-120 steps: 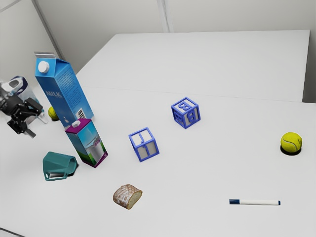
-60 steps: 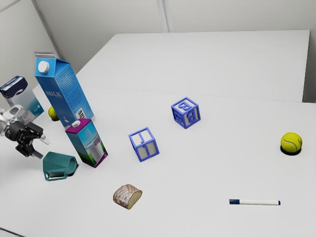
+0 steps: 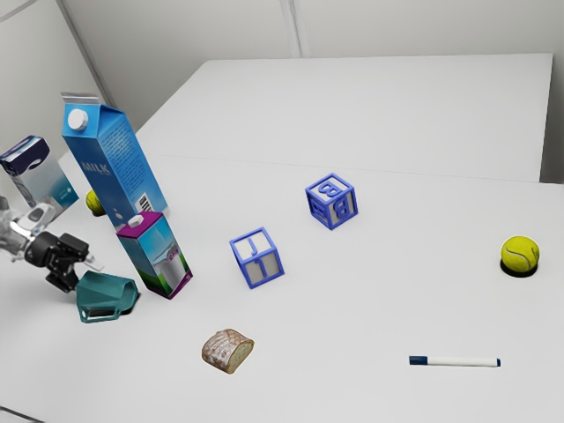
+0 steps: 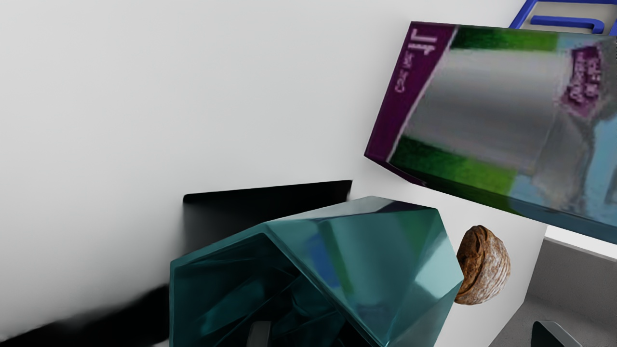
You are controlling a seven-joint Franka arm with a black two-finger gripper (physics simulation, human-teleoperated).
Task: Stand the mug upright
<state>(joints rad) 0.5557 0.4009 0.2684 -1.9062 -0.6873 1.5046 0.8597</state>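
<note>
Down to the toppled mug [image 3: 106, 295], with gripper [image 3: 81, 271] spread

In the exterior view, brought down over the last 1 s from near the large milk carton [image 3: 115, 163] to the mug's end on the exterior view's left; no change to see in the mug, still on its side beside the small carton [image 3: 154, 256], so not upright. In the wrist view, released, with 2 fingertips [image 4: 259, 335] well apart: 1 across the dark mouth [image 4: 231, 289], 1 beyond the outer wall [image 4: 385, 255]; hard to tell how deep, if at all, inside. By the look of it, past travelling and into lining up: probably next to close on the wall, then lift and turn, with care for the small carton.
</note>
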